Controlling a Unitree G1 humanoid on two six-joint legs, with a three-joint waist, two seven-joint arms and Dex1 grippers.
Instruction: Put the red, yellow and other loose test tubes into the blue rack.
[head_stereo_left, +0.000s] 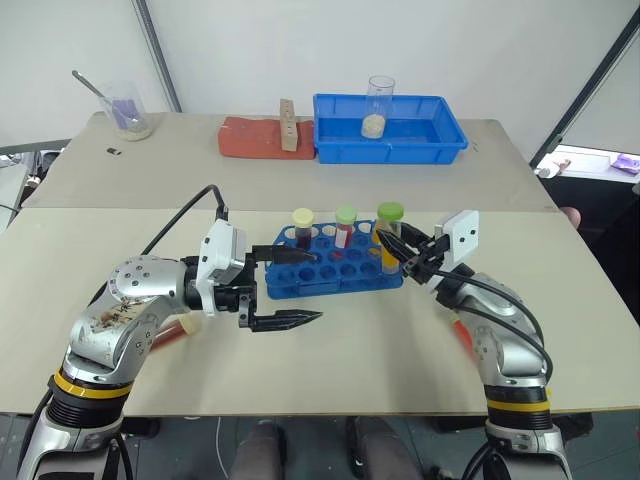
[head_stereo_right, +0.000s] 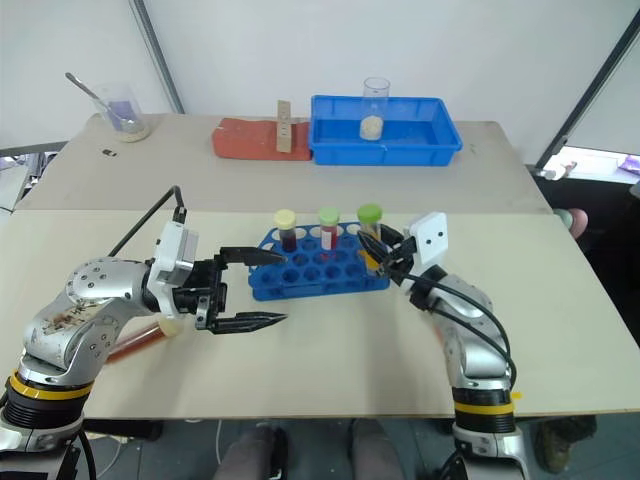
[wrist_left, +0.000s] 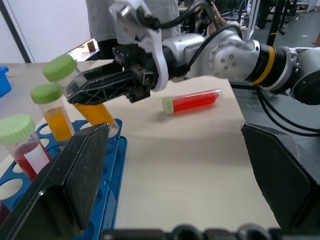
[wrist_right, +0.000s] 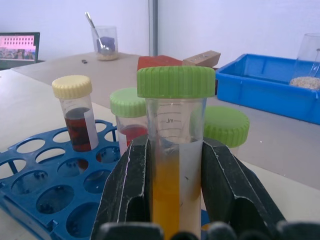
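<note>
The blue rack (head_stereo_left: 330, 275) stands mid-table. In it stand a dark red tube with a cream cap (head_stereo_left: 303, 230), a red tube with a green cap (head_stereo_left: 345, 228) and a yellow-orange one (wrist_left: 55, 120). My right gripper (wrist_right: 172, 185) is shut on another yellow-orange, green-capped tube (wrist_right: 172, 150), held tilted over the rack's right end; its lower end is hidden. My left gripper (head_stereo_left: 312, 287) is open at the rack's left front, its far finger over the rack. One red tube (wrist_left: 192, 101) lies on the table beside my right arm. Another reddish tube (head_stereo_left: 178, 328) lies under my left forearm.
At the back stands a blue tray (head_stereo_left: 445, 148) with a tall clear beaker (head_stereo_left: 378, 105) in it. Left of the tray are a red-brown slab (head_stereo_left: 250, 138) and a wooden block (head_stereo_left: 288, 128). A beaker with a spoon (head_stereo_left: 128, 112) sits at the far left.
</note>
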